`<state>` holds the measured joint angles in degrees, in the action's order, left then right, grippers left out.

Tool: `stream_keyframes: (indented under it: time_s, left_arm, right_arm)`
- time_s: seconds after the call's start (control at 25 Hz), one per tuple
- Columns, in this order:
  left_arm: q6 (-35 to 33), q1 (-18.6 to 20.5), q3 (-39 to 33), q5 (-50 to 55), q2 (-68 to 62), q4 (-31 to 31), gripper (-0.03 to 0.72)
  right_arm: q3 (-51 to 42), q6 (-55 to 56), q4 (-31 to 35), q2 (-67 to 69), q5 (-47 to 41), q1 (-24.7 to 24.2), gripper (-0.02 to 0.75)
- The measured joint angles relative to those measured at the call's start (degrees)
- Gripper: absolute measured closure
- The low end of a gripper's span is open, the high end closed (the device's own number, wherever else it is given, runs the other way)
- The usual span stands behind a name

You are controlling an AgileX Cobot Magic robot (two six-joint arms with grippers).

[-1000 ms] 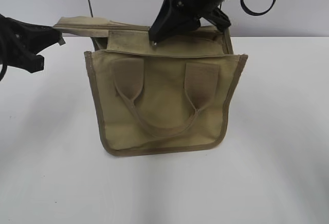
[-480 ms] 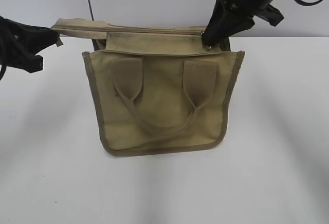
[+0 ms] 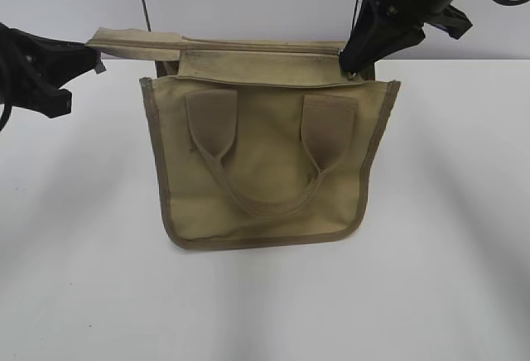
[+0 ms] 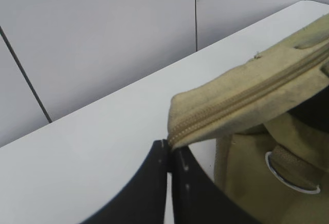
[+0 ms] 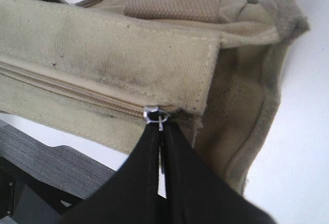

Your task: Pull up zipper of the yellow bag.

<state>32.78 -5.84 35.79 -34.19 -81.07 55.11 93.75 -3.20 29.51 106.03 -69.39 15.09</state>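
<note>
The zipper (image 5: 77,93) runs closed along the top panel of the one yellow bag (image 3: 265,162), which stands on the white desk (image 3: 265,303), its silver pull (image 5: 154,115) at the right end, pinched in the clenched right tool (image 5: 160,131). The left tool (image 4: 169,154), also clamped, grips the zipper tape's left tip. With two tools pulling opposite ways, further force would likely drag or tip the bag, or the small pull may slip free.

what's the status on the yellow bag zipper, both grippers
Left gripper shut on zipper tape end. Right gripper shut on silver pull at far end of yellow bag. Nothing blocking.
</note>
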Motion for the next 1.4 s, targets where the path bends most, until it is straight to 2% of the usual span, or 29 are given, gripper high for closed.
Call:
stream_keyframes:
  time_s: [0.08, 0.16, 0.24, 0.32, 0.4, 0.48, 0.6, 0.8, 0.88, 0.96, 1.16, 1.32, 1.4]
  left_arm:
    - [0.00, 0.06, 0.00, 0.62, 0.00, -0.29, 0.686]
    - [0.00, 0.24, 0.00, 1.72, 0.00, -0.79, 0.627]
    - [0.22, 0.26, 0.00, 1.85, 0.00, -0.98, 0.508]
    - [2.60, 0.26, 0.00, 2.11, 0.00, -1.03, 0.333]
    - [8.41, 0.26, 0.00, 4.28, 0.00, -0.74, 0.197]
    - [15.16, 0.26, 0.00, 7.39, 0.00, 2.49, 0.148]
    - [28.84, 0.26, 0.00, 10.55, 0.06, 12.88, 0.153]
    - [59.01, 0.26, 0.00, 7.89, 1.84, 36.81, 0.195]
    - [68.24, 0.26, 0.00, 5.53, 2.74, 41.91, 0.209]
    - [74.88, 0.26, 0.00, 3.38, 4.16, 43.92, 0.216]
    - [79.40, 0.26, 0.00, 5.62, 10.78, 44.64, 0.224]
    - [79.62, 0.26, 0.00, 18.25, 15.95, 44.74, 0.244]
    - [77.62, 0.26, 0.00, 26.41, 16.68, 44.68, 0.247]
  right_arm:
    - [0.00, -1.14, 0.06, -0.37, -0.06, -0.19, 0.687]
    - [0.00, -3.23, 0.03, -1.11, -0.20, -0.67, 0.571]
    - [0.00, -5.20, 0.29, -2.12, 0.04, -0.79, 0.425]
    - [0.00, -6.77, 0.29, -3.57, 0.86, -0.79, 0.286]
    - [0.00, -7.46, -0.46, -5.21, 2.56, -0.79, 0.230]
    - [0.00, -7.64, -2.27, -7.05, 4.10, -0.79, 0.211]
    - [0.00, -7.68, -6.96, -10.06, 5.06, -0.79, 0.202]
    - [0.00, -7.81, -14.74, -15.28, 4.07, -0.79, 0.202]
    - [0.00, -7.86, -16.35, -18.19, 3.66, -0.79, 0.202]
    - [-0.93, -7.86, -17.05, -21.51, 3.88, -0.79, 0.202]
    - [-12.06, -7.90, -17.35, -32.92, 7.46, -0.79, 0.202]
    - [-25.83, -7.90, -17.35, -42.53, 11.47, -0.79, 0.202]
    - [-32.10, -7.90, -17.35, -48.00, 14.00, -0.79, 0.202]
